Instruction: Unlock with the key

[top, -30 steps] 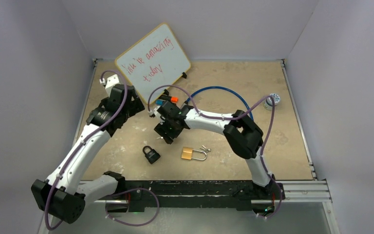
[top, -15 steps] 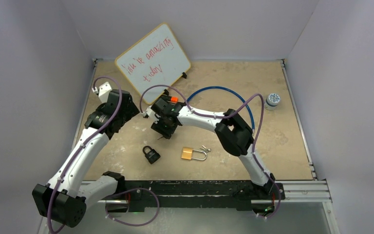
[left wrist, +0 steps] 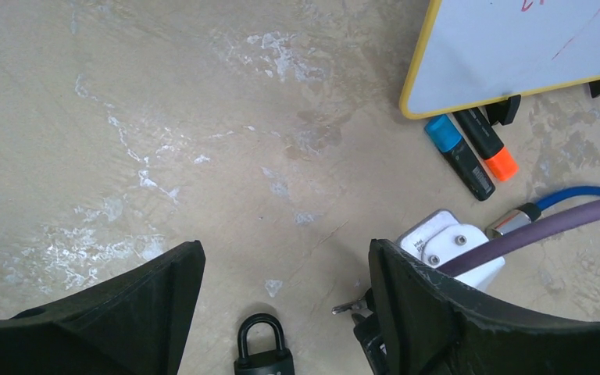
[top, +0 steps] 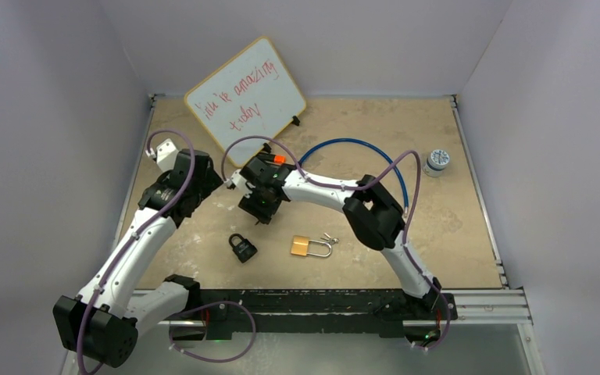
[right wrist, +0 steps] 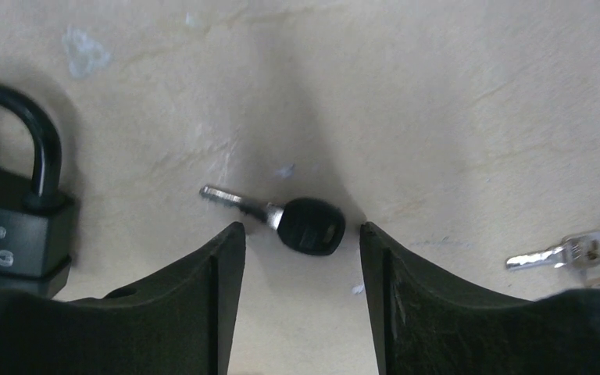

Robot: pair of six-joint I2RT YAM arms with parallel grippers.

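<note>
A black padlock (top: 242, 248) lies shut on the table; it also shows in the left wrist view (left wrist: 264, 358) and the right wrist view (right wrist: 8, 226). A black-headed key (right wrist: 309, 225) lies flat on the table, blade pointing at the padlock. My right gripper (right wrist: 301, 230) is open, low over the table, its fingertips on either side of the key's head without gripping it. In the top view the right gripper (top: 256, 209) covers the key. My left gripper (left wrist: 281, 250) is open and empty, up and to the left of the padlock (top: 205, 186).
A brass padlock (top: 303, 247) with silver keys (top: 330, 237) lies right of the black one. A whiteboard (top: 246, 98) leans at the back, markers (left wrist: 469, 152) in front of it. A blue cable (top: 359, 144) loops behind the right arm. A small jar (top: 437, 161) stands far right.
My right gripper has moved left and back and come down around the key. My left arm has drawn back a little to the left.
</note>
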